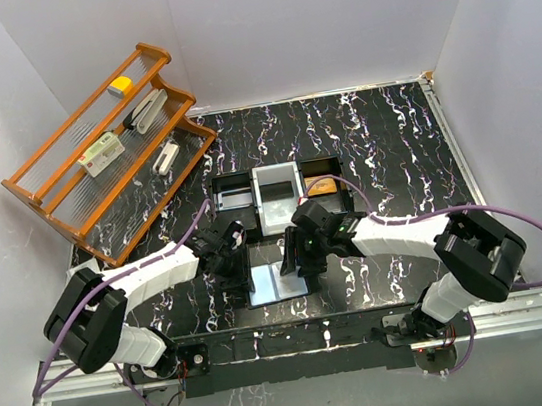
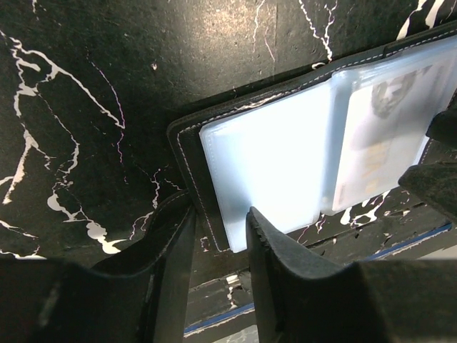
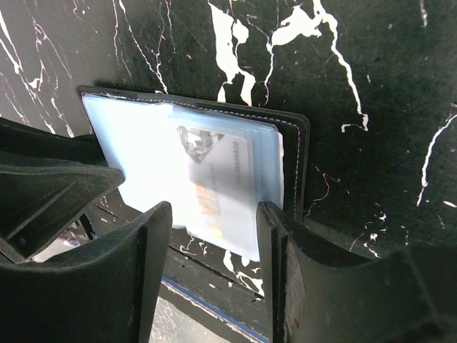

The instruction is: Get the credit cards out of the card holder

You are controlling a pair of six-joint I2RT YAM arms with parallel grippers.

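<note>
The card holder (image 1: 275,283) lies open and flat near the table's front edge, its light blue-grey inside facing up. It also shows in the left wrist view (image 2: 278,164) and the right wrist view (image 3: 143,157). A credit card (image 3: 218,182) with orange print sits inside the clear pocket of the right-hand page, also seen from the left wrist (image 2: 385,136). My left gripper (image 2: 218,221) is open, its jaws either side of the holder's left front corner. My right gripper (image 3: 214,218) is open, its jaws either side of the pocket page with the card.
A black three-compartment tray (image 1: 277,174) stands just behind the holder, with an orange item (image 1: 321,186) in its right part. A wooden rack (image 1: 43,200) with small items stands at the back left. The table's front edge (image 1: 298,322) is close below the holder.
</note>
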